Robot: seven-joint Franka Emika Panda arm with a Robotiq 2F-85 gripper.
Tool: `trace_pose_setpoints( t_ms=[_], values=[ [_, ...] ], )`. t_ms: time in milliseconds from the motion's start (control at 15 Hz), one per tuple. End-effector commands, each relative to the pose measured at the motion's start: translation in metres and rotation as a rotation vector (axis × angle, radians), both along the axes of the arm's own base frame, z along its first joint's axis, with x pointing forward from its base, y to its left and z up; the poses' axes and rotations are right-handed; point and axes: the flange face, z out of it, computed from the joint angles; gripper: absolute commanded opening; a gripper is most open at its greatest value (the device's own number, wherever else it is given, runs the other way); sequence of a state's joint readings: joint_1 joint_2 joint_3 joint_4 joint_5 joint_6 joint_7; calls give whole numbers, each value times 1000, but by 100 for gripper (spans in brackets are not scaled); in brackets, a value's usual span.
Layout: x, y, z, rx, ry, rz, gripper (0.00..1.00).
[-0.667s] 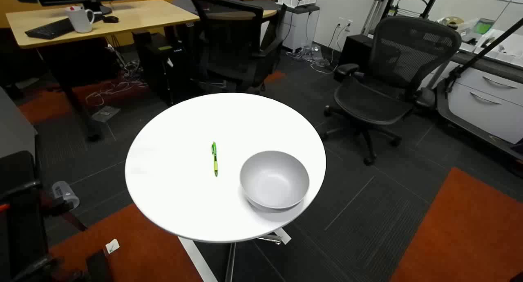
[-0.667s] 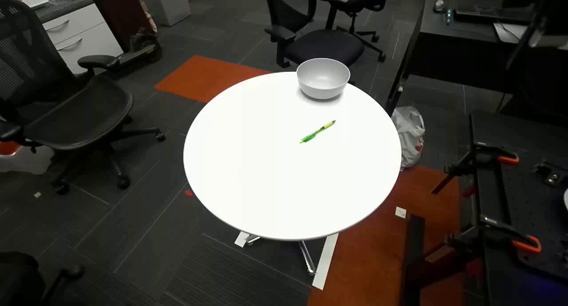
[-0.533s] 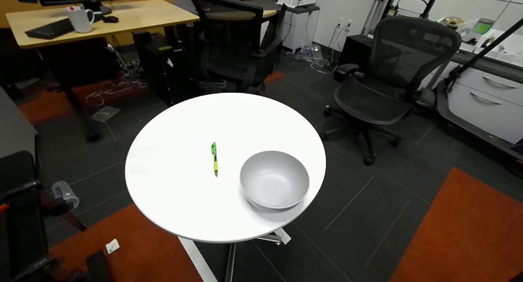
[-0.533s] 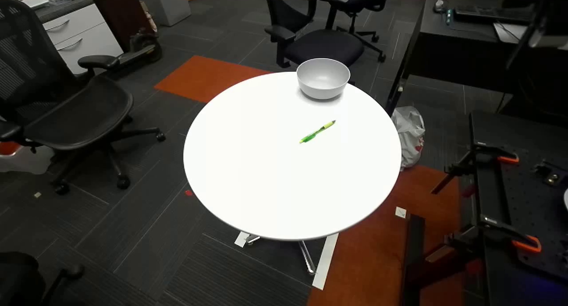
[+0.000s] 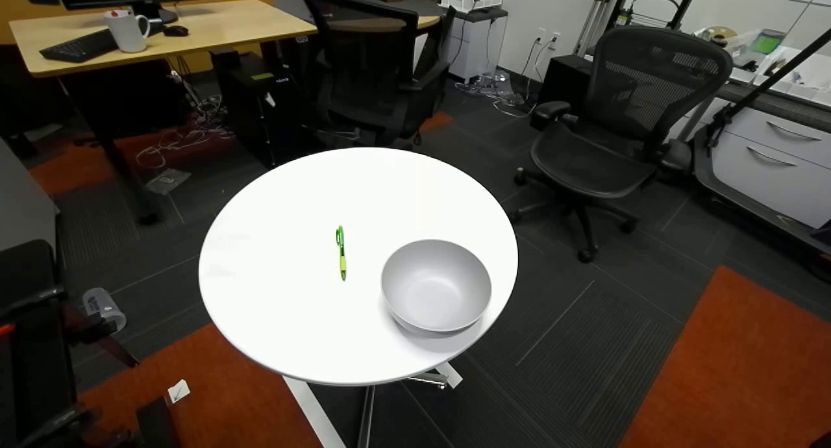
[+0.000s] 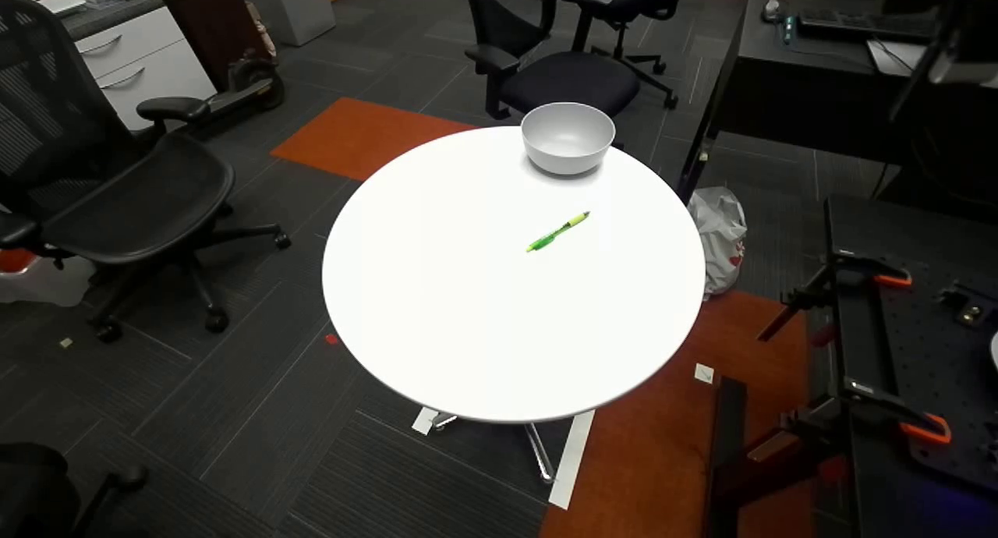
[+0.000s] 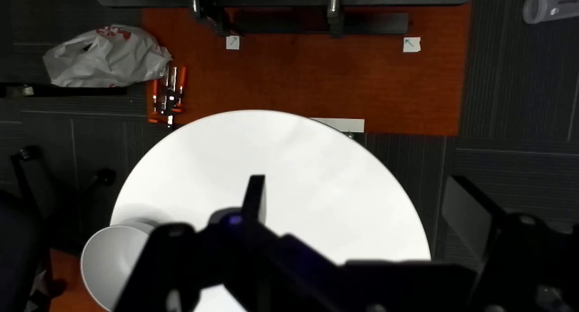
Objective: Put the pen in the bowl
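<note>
In the wrist view we look down past the gripper [image 7: 356,185], which comes in from the bottom edge, dark and somewhat blurred. Its fingers [image 7: 466,212] stand wide apart with their pads turned towards each other, and through the gap we see the white table [image 7: 312,167], its curved edge and a strip of dark floor [image 7: 427,167]. The finger on the left of that view overlaps the table; the finger on the right overlaps the floor past the edge. The gripper hangs well above the table. Its dark body hides part of the bowl [image 7: 106,262] in the lower left corner.

In both exterior views the pen [image 5: 342,253] lies flat on the table, near the bowl but apart from it. We see a slim, bright green barrel with a green clip, a darker stretch partway along, a yellow-green grip and a small dark tip. In an exterior view it runs almost straight up and down, clip end uppermost, with the bowl [image 5: 436,286] to its right and slightly lower. In an exterior view the pen [image 6: 558,232] slants, tip pointing up and right, with the bowl above it near the table's rim.
</note>
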State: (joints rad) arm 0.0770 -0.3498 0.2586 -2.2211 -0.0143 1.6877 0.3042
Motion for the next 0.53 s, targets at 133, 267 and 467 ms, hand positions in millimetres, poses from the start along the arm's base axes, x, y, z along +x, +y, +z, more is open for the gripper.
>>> trace_pose_setpoints(
  t_ms=[133,267,467],
  values=[
    [5,-4,-9,15,12,-8,100],
    [18,-13,-35,23,-7,12,100],
    [40,-26,-79,62,-49,47,100]
  ],
)
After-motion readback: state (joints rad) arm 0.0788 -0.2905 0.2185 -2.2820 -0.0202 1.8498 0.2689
